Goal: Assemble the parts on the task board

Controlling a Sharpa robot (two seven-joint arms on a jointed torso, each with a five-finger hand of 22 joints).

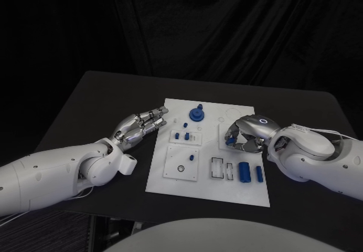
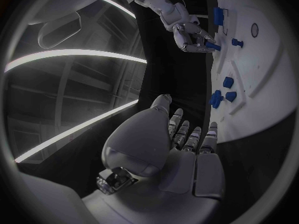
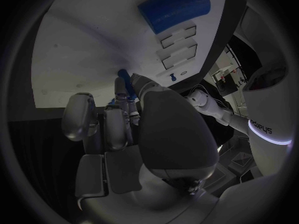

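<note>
The white task board lies mid-table. My right hand curls over its right part and pinches a small blue peg at its fingertips, just above the board. The same peg sticks out between the fingers in the right wrist view, and the left wrist view shows the peg in the right hand. My left hand hovers by the board's left edge with its fingers stretched out and nothing in them. A blue round part stands at the board's far end.
Two small blue pegs stand mid-board. A large blue cylinder and a thinner one lie near the board's right front. A square plate with a ring and rectangular slots sit in between. Black table surrounds the board.
</note>
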